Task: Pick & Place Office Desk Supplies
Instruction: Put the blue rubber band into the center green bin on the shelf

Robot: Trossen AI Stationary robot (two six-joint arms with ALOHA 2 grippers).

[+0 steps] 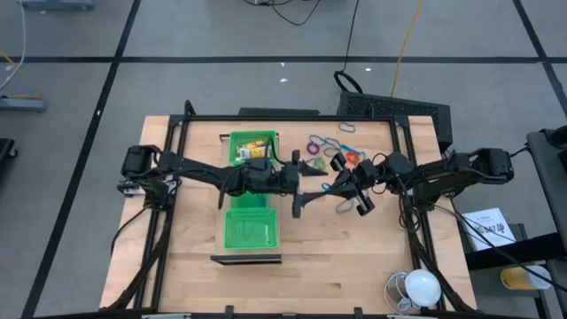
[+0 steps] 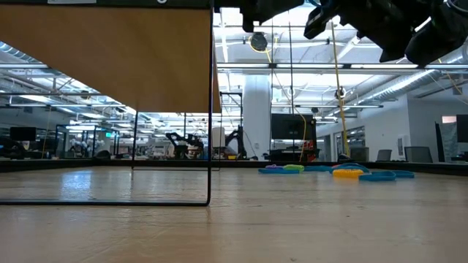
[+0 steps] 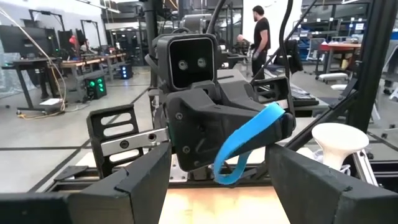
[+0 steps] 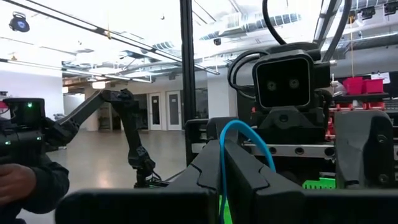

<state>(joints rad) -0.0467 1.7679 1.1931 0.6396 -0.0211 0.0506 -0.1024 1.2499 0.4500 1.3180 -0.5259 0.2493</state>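
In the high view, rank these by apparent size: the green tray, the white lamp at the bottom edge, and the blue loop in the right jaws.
1. green tray, by far the largest.
2. white lamp, clearly smaller.
3. blue loop at the right gripper, smallest; only a sliver shows.

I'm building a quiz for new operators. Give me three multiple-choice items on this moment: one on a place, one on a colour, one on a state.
1. Where does the pile of loose loops lie?
A. In the tray
B. On the table beyond the grippers, beside the green tray
C. On the floor

2. What colour is the loop in the right gripper?
A. Blue
B. Orange
C. Purple

3. How do the left gripper jaws stand?
A. Shut on a loop
B. Shut empty
C. Open, holding nothing

Answers: 1 B, the high view shows them on the wood by the tray. 2 A, both wrist views show a blue band. 3 C, the left wrist view shows its fingers apart.
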